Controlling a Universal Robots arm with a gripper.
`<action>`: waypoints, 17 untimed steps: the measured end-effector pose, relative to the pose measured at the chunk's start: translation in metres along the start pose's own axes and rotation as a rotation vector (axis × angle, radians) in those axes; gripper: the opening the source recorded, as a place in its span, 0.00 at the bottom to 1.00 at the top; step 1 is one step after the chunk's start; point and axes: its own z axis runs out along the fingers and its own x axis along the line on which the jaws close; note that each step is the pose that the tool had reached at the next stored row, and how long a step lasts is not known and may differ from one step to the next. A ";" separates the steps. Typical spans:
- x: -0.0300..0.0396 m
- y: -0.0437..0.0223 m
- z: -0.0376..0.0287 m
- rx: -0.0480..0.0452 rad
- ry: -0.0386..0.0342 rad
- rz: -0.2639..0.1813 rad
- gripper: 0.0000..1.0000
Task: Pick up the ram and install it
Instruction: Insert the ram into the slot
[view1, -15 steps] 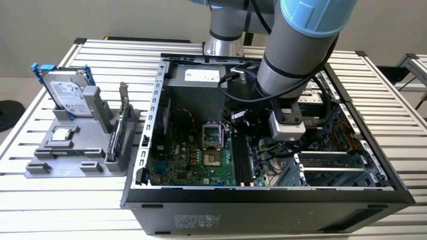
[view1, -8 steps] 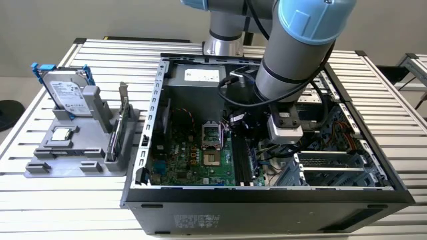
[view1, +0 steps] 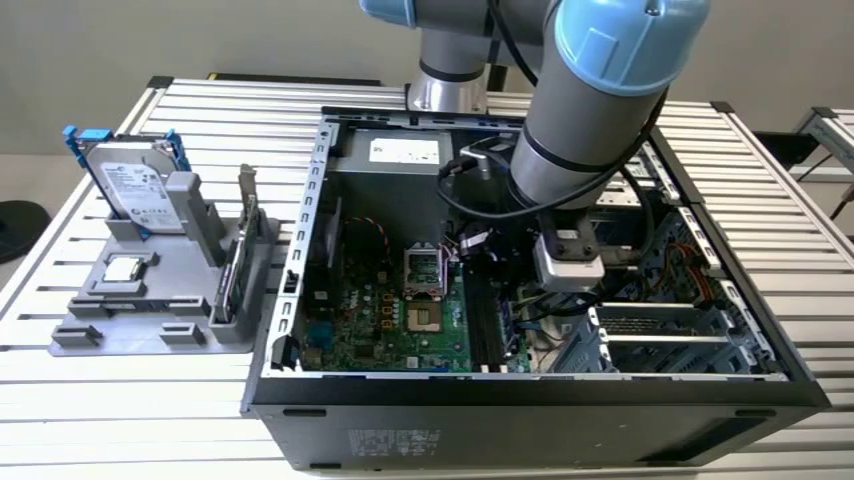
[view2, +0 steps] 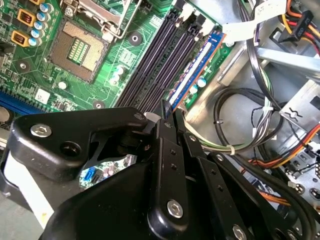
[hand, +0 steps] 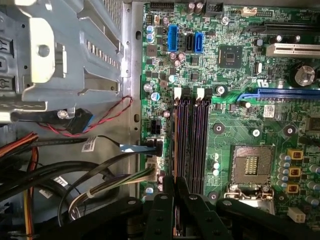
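My gripper seats the ram in the motherboard's outermost slot.

Exterior view: my gripper (view1: 567, 292) hangs inside the computer case (view1: 534, 400). Second wrist view: the ram (view2: 192, 67), a light, stiff, fragile stick best gripped by its flat faces, stands edge-up in the slot nearest the cables. First wrist view: my fingers (hand: 169, 192) are nearly closed, pinching its near end.

Desk (view1: 787, 200) of pale slatted metal profiles, ribs running across the exterior view; grooves between the ribs dark; grey floor beyond its edges on both sides; a dark round object (view1: 16, 222) on the floor at the exterior view's left edge; a second slatted metal surface (view1: 830, 130) at the right edge, apart from the desk; light even, soft, no hard shadows.
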 end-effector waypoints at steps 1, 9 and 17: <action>0.0000 0.0001 0.0002 -0.0007 0.0001 0.003 0.00; 0.0000 0.0006 0.0042 -0.0042 0.0006 0.010 0.00; 0.0002 0.0012 0.0133 -0.0055 0.0005 0.010 0.00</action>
